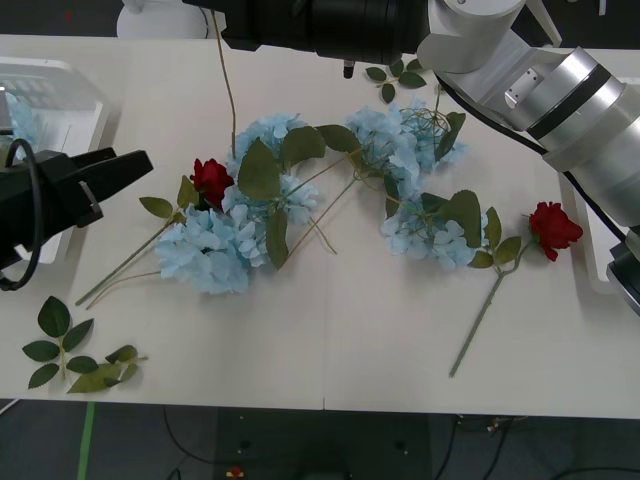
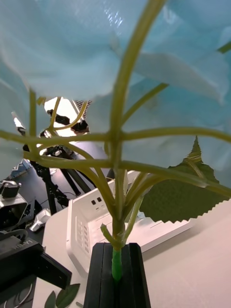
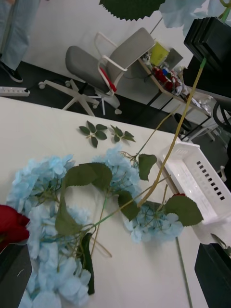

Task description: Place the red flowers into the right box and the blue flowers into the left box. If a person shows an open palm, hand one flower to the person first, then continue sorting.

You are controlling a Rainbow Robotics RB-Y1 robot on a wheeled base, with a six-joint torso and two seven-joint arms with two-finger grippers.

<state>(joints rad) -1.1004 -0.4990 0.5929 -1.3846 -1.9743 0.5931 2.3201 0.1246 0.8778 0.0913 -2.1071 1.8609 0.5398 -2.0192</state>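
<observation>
Right arm reaches across table's far edge, silver wrist angled inward; right gripper (image 2: 117, 274) raised, black fingers (image 2: 102, 276) pressed together around thin green stem. Left gripper (image 1: 95, 180) raised above table's left side, black fingers (image 3: 13, 274) spread wide apart.

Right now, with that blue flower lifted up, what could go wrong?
The right gripper pinches the blue flower by its thin stem alone, so it might slip. The stem's long tail sticks out above the flowers on the table and could drag them. The left gripper sits open nearby.
</observation>
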